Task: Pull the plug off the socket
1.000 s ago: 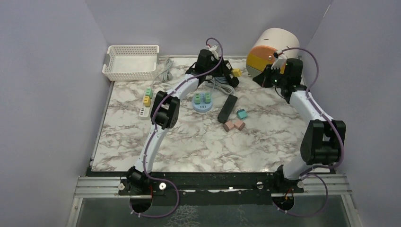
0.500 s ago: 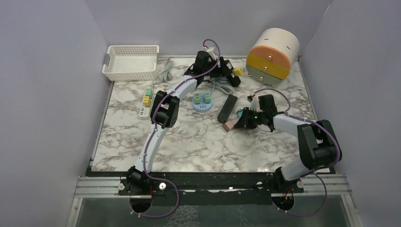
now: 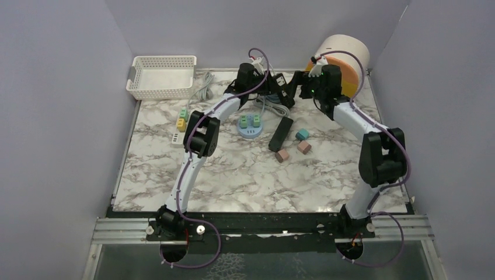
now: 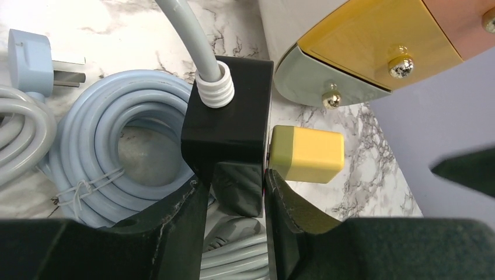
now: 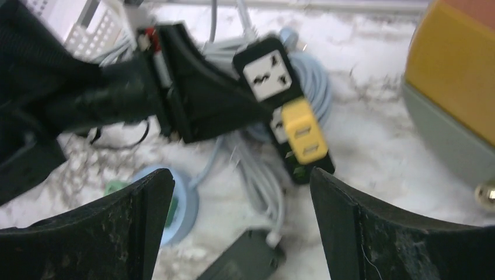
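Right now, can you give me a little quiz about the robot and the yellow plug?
1. True or false: the yellow plug sits in the black socket block.
2. Fill the gap: the right claw has its jaws ____.
3. Which claw grips the black socket block? A) the left claw B) the right claw C) neither

Key: 1 true; 2 open; 3 A.
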